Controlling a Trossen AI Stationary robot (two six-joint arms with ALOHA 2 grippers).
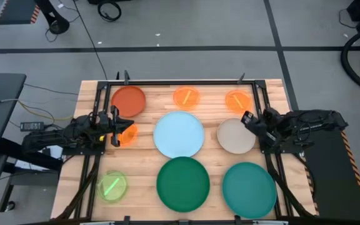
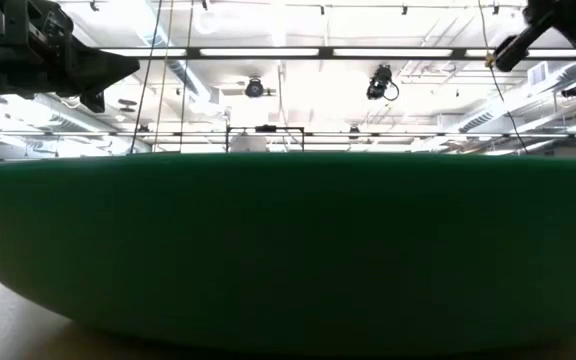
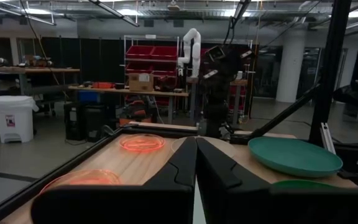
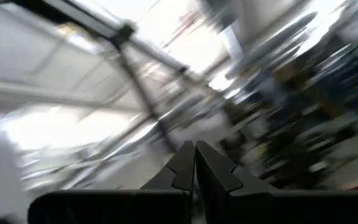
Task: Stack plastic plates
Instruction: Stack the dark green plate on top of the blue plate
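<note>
Nine plastic plates lie singly on the wooden table (image 1: pixel 145 187), none stacked yet: the large light blue plate (image 1: pixel 179 134) sits in the middle, the dark green plate (image 1: pixel 182 182) and the teal plate (image 1: pixel 249 189) along the near edge, the beige plate (image 1: pixel 235 135) to the right of the blue one, the rust-red plate (image 1: pixel 128 100) at the far left, two small orange plates (image 1: pixel 186 97) and (image 1: pixel 237 100) along the far side, a third orange plate (image 1: pixel 125 135) just beside the left gripper (image 1: pixel 114 127), and the lime green plate (image 1: pixel 110 186) at the near left corner. They look thin, light and stiff, with shallow raised rims and a glossy surface that will probably be slippery — so the sensible hold is a pinch across the rim at the edge nearest an arm, one finger under the lip, rather than any press on the flat centre. The translucent small ones seem the flimsiest and may skate across the wood if nudged. The left gripper hovers at the left side of the table, its jaws closed together with nothing between them; the right gripper (image 1: pixel 255 122) hangs just beside the beige plate, jaws likewise pressed together and empty in its wrist view. No brand or label can be read on any plate — lettering at the edge of the left wrist view is cut off and illegible.
</note>
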